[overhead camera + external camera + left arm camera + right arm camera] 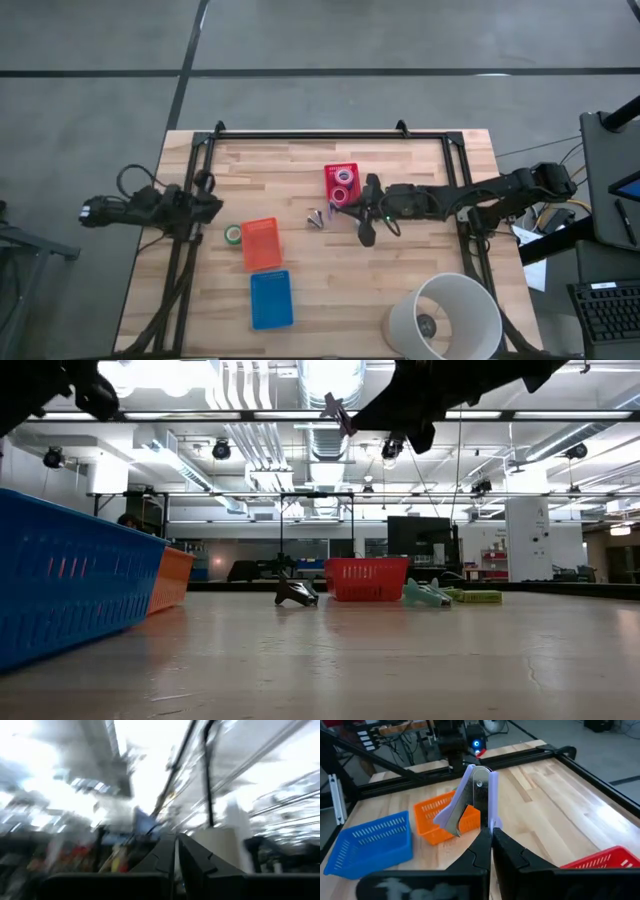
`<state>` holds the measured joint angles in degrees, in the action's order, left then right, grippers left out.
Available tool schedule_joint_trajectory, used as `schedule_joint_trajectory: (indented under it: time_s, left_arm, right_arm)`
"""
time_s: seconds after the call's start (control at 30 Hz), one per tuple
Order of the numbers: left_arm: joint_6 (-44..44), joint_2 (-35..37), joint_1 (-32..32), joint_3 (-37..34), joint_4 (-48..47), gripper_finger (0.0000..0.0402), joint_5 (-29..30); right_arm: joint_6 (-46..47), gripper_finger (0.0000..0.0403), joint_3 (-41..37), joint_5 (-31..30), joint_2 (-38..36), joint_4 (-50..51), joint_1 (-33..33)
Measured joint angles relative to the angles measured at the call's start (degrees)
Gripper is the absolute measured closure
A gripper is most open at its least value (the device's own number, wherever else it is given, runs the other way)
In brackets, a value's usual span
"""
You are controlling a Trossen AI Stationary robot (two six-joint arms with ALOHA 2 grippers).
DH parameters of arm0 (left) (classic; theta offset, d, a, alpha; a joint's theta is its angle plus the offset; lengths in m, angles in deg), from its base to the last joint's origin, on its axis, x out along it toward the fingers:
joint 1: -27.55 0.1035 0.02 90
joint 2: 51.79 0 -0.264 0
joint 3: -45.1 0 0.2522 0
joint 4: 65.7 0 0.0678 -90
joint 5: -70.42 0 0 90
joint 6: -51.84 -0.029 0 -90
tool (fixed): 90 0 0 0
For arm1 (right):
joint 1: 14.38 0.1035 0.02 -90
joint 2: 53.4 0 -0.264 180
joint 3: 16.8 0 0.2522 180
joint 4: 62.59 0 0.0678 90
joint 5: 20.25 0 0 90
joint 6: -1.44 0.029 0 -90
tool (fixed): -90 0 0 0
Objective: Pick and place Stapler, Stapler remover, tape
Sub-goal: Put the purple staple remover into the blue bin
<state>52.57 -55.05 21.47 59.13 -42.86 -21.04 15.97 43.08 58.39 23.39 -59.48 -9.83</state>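
While aloft, stapler remover in right jaws.

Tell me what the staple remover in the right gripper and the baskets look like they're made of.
Staple remover, held in the right gripper: lilac plastic grips, shiny bare-metal claws. Orange basket and blue basket: probably moulded plastic, with glossy mesh walls.

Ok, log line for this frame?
right gripper: shut on purple staple remover, raised near red basket | left gripper: shut, moving far left
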Motion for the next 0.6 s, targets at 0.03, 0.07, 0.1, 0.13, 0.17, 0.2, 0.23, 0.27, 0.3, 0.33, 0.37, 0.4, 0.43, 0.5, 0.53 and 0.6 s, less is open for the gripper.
schedule_joint_trajectory:
  time_s: [0.03,0.07,0.1,0.13,0.17,0.2,0.23,0.27,0.3,0.33,0.37,0.4,0.43,0.5,0.53,0.6]
  left_arm:
    - [-0.54,-0.54,0.0,0.0,1.27,0.0374,-1.21]
    - [-0.68,-1.23,0.0,0.0,1.37,0.0374,-1.51]
    - [-0.5,-2.21,0.0,0.0,1.08,0.0375,-1.45]
    - [0.17,-3.48,0.0,0.0,0.73,0.0375,-1.34]
    - [0.71,-5.04,0.0,0.0,0.72,0.0376,-1.34]
    - [0.88,-6.87,0.0,0.0,0.8,0.0376,-1.5]
    - [0.89,-8.75,0.0,0.0,1.0,0.0375,-1.7]
    - [1.24,-10.78,0.0,0.07,1.65,0.0375,-1.87]
    - [1.7,-12.6,0.0,0.25,2.52,0.0376,-1.96]
    - [2.48,-14.09,0.0,0.46,2.61,0.0376,-2.07]
    - [3.7,-15.7,-0.02,1.04,2.45,0.0376,-2.28]
    - [4.94,-17.09,-0.04,2.04,2.7,0.0376,-2.64]
    - [5.38,-18.09,-0.04,2.78,3.14,0.0376,-2.76]
    - [5.42,-19.89,-0.11,3.36,4.16,0.0376,-0.13]
    - [5.97,-21.04,-0.09,3.85,4.94,0.0376,2.87]
    - [8.63,-22.86,-0.01,4.09,5.75,0.0377,9.3]
  right_arm:
    - [-0.23,0.0394,0.18,-0.03,0.01,-0.11,-0.01]
    - [-0.54,0.0394,0.32,-0.1,0.02,-0.37,-0.01]
    - [-0.84,0.0394,0.45,-0.08,0.02,-0.61,0.01]
    - [-0.86,0.0394,0.5,-0.08,0.02,-0.79,0.01]
    - [-0.86,0.0394,0.5,-0.1,0.02,-0.85,0.05]
    - [-0.84,0.0394,0.5,-0.08,0.02,-0.83,0.05]
    - [-0.82,0.0394,0.5,-0.1,0.04,-0.81,0.05]
    - [-0.81,0.0394,0.5,-0.1,0.04,-0.81,0.05]
    - [-0.79,0.0394,0.5,-0.11,0.04,-0.83,0.05]
    - [-0.76,0.0394,0.5,-0.12,0.04,-0.85,0.05]
    - [-0.5,0.0394,0.49,-0.12,0.04,-0.82,0.05]
    - [-0.31,0.0394,0.47,-0.12,0.04,-0.81,0.05]
    - [-0.14,0.0394,0.43,-0.1,0.04,-0.83,0.08]
    - [-0.16,0.0394,0.39,-0.12,0.04,-0.8,0.12]
    - [-0.16,0.0394,0.34,-0.12,0.04,-0.79,0.16]
    - [0.0,0.0394,0.18,-0.12,0.04,-0.72,0.27]
